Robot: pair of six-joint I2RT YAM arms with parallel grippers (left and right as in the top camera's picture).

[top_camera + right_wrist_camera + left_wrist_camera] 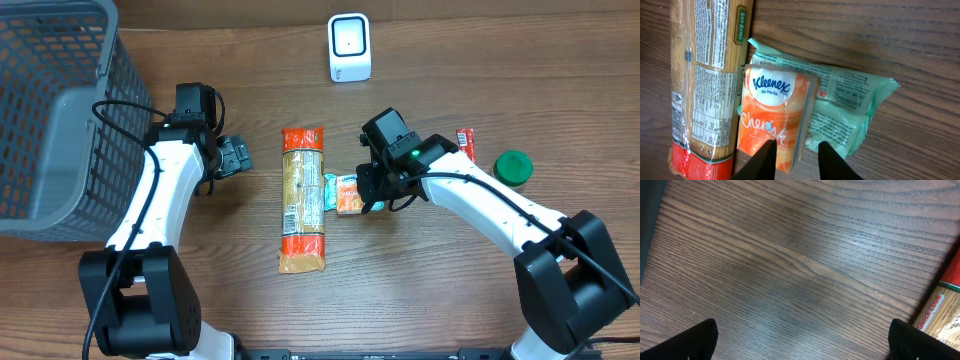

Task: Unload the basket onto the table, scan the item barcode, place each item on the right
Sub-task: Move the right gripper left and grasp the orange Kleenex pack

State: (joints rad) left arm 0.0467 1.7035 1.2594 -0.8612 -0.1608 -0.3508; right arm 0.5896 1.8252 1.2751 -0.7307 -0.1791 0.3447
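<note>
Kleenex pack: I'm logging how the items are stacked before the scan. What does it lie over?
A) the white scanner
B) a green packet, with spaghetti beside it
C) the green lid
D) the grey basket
B: in the right wrist view the orange Kleenex pack overlaps the green packet, and the spaghetti pack runs alongside it.

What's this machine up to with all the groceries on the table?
The right gripper is down at a small orange tissue pack, which lies partly on a green wipes pack beside a long pasta packet. Its fingers straddle the pack's edge; whether they grip it I cannot tell. The left gripper hangs open over bare table, holding nothing. The white scanner stands apart, further back, so nothing is being scanned yet.
</note>
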